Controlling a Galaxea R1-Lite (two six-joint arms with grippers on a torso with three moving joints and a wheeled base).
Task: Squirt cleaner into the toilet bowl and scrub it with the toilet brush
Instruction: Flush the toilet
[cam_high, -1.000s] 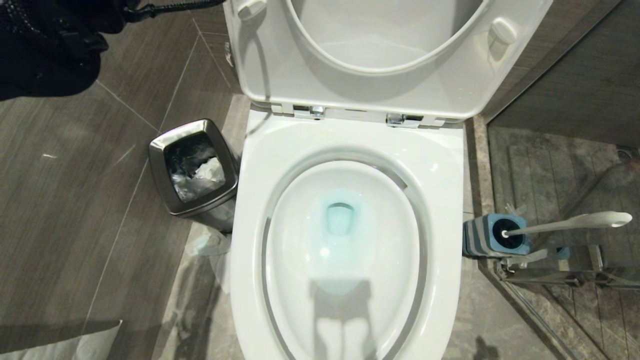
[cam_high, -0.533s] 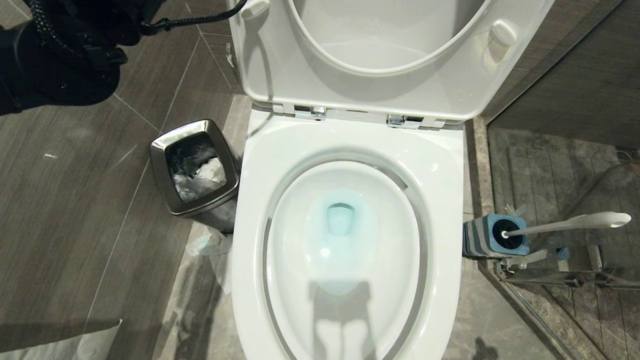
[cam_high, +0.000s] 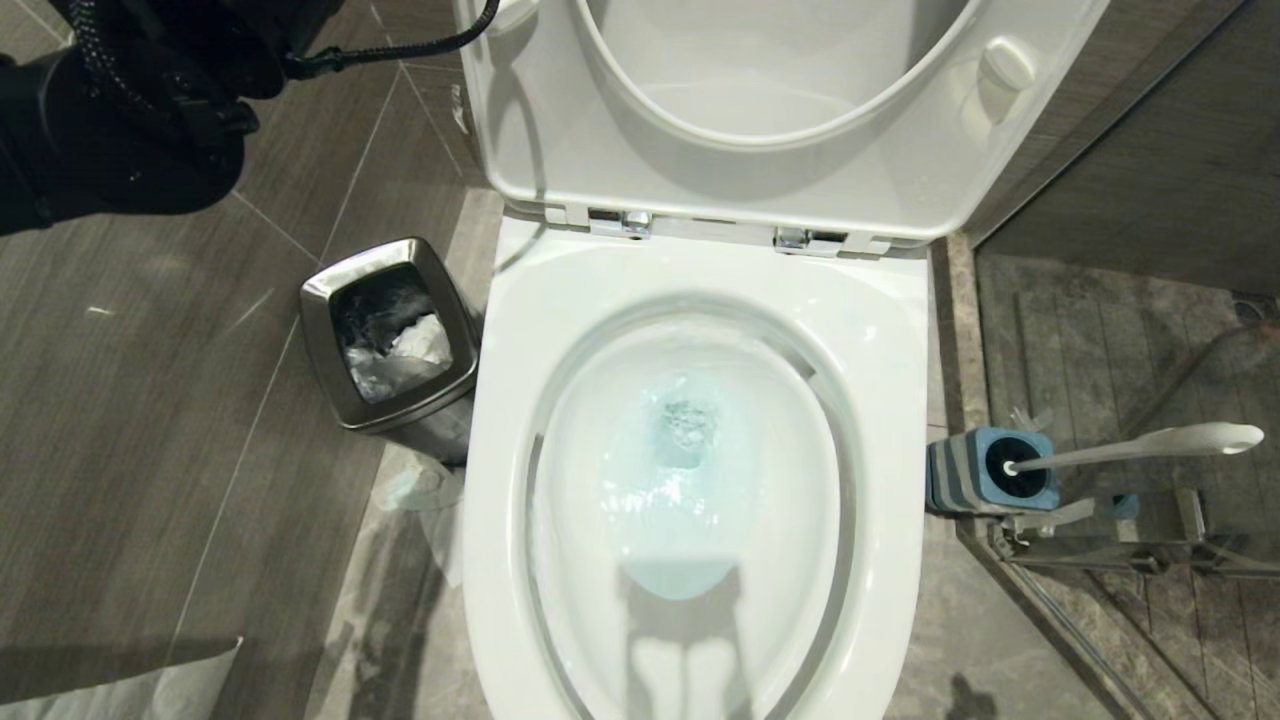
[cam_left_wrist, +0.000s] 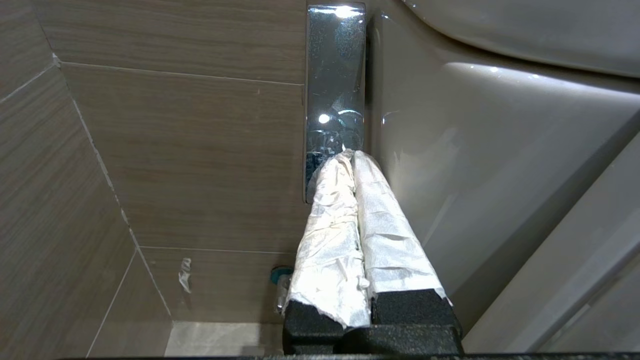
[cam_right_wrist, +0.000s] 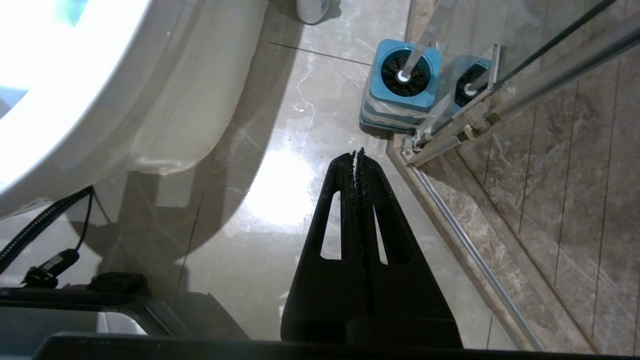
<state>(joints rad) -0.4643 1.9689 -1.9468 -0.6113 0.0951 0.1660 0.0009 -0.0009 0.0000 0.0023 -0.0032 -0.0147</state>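
Beside the toilet's tank, the left gripper (cam_left_wrist: 352, 155), its white-wrapped fingers (cam_left_wrist: 330, 220) pressed together and holding nothing, has its tips against a tall chrome flush plate (cam_left_wrist: 335, 75). Below, the glossy white ceramic toilet bowl (cam_high: 880, 330) stands with seat and lid raised; teal-blue cleaner (cam_high: 675, 575) tints the churning water in its basin. On the robot's right, the white-handled toilet brush (cam_high: 1150, 447) sits in its squarish blue-and-grey holder (cam_high: 960, 475) on the floor. The right gripper (cam_right_wrist: 358, 155) hangs clenched and empty above the marble floor (cam_right_wrist: 280, 200). A small steel waste bin (cam_high: 325, 345) stands left of the bowl.
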